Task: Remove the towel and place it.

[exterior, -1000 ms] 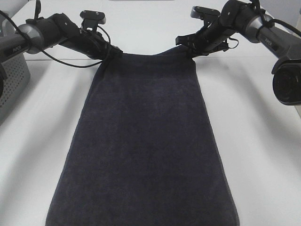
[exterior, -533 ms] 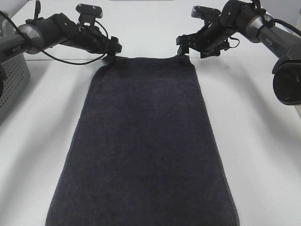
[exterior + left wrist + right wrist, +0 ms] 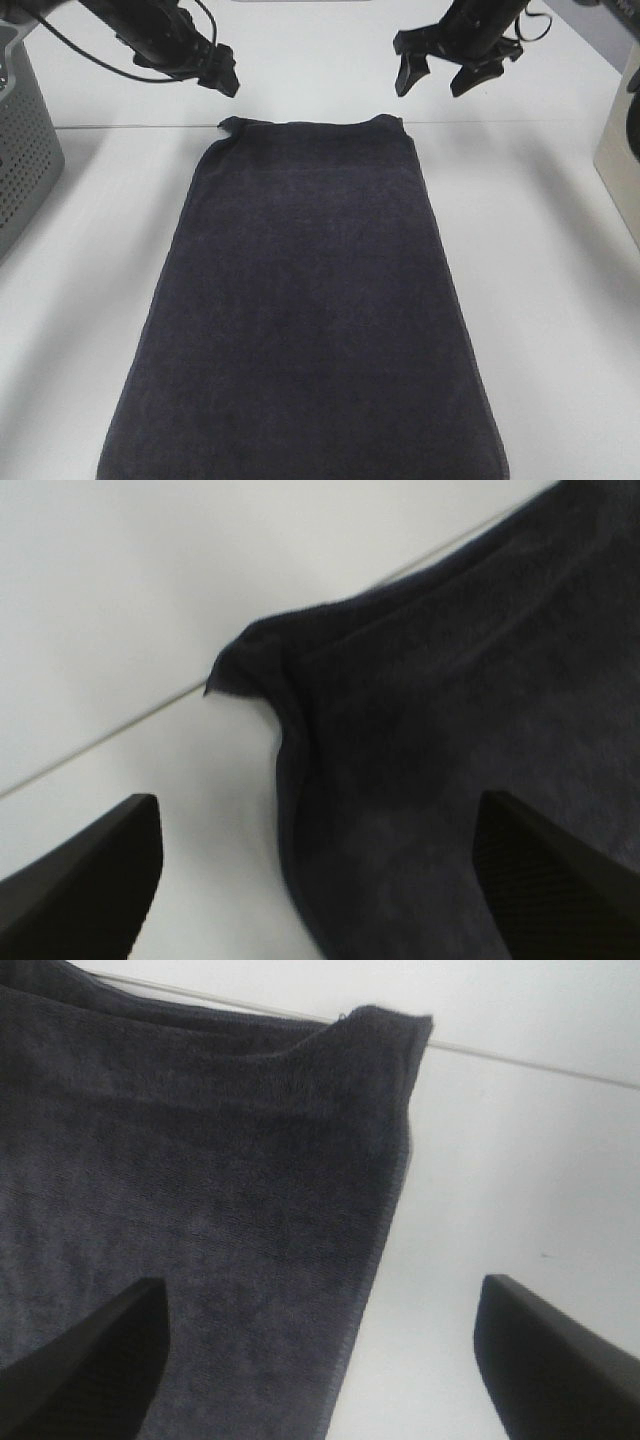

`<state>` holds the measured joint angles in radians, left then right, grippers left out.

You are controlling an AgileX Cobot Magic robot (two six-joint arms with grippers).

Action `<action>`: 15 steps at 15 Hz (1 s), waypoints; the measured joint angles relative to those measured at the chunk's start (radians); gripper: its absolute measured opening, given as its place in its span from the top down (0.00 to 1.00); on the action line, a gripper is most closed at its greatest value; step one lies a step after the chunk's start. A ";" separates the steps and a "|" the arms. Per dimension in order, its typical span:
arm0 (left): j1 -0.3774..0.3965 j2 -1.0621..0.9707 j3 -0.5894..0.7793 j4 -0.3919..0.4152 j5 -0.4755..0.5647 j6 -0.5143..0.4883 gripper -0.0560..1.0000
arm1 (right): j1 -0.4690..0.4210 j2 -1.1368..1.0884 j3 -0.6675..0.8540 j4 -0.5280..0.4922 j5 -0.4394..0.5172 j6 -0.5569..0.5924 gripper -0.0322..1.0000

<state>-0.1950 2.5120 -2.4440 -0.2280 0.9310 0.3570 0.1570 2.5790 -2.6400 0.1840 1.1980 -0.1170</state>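
The dark navy-black towel (image 3: 310,300) lies flat and lengthwise on the white table, its far edge near a seam line. My left gripper (image 3: 222,80) is open and empty, raised above the towel's far left corner (image 3: 235,665). My right gripper (image 3: 432,80) is open and empty, raised above the far right corner (image 3: 400,1030). In each wrist view the black fingertips (image 3: 90,880) (image 3: 80,1360) stand wide apart with the towel (image 3: 450,730) (image 3: 200,1190) below them, not touched.
A grey perforated basket (image 3: 25,150) stands at the left edge. A pale box-like object (image 3: 620,150) is at the right edge. A thin seam line (image 3: 520,122) crosses the white table (image 3: 560,300) behind the towel.
Both grippers have let go of the towel's far corners, opened and lifted up and back. The towel's far edge has dropped flat onto the table.
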 joint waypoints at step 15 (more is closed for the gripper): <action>0.275 -0.778 0.591 0.153 0.278 -0.315 0.19 | -0.141 -1.016 0.956 -0.001 0.017 0.074 0.23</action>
<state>0.0800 1.7340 -1.8530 -0.0750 1.2090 0.0420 0.0160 1.5630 -1.6840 0.1830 1.2150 -0.0430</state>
